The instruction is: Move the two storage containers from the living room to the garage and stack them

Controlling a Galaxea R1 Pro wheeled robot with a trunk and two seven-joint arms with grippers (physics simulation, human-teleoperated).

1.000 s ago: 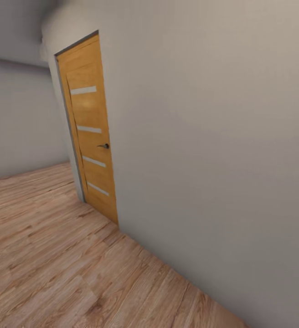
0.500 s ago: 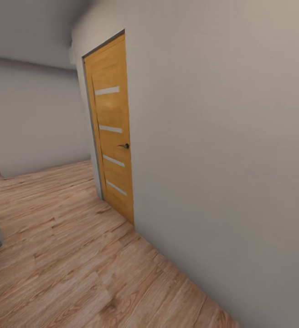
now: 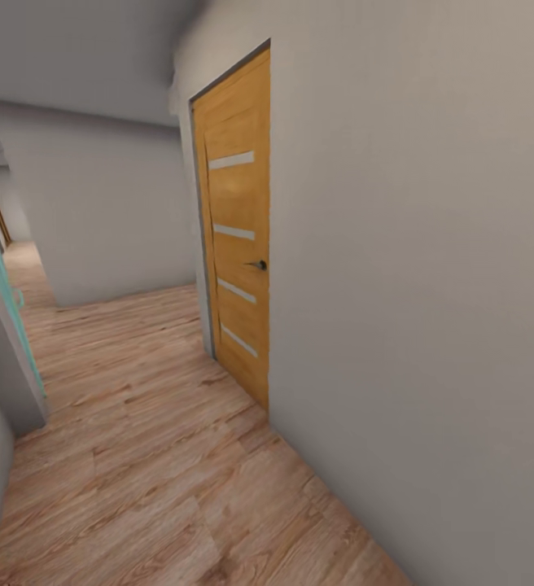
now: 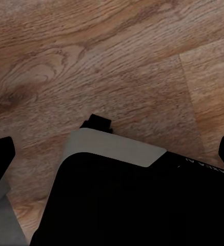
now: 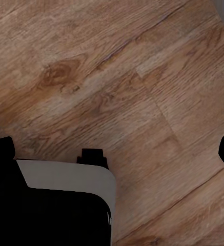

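Hallway plank floor (image 3: 137,456), head view adds wooden door (image 3: 238,236); wrist views, both tools spread open

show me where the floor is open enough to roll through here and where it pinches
The wood-plank floor lies bare down the hallway between the grey wall with the closed wooden door and the corner with the teal edge. It pinches beside that corner, then opens again toward the far wall. Both wrist views show bare planks below.

door (image 3: 236,236) in right wall (image 3: 430,285) | plank floor (image 3: 137,456) below, left
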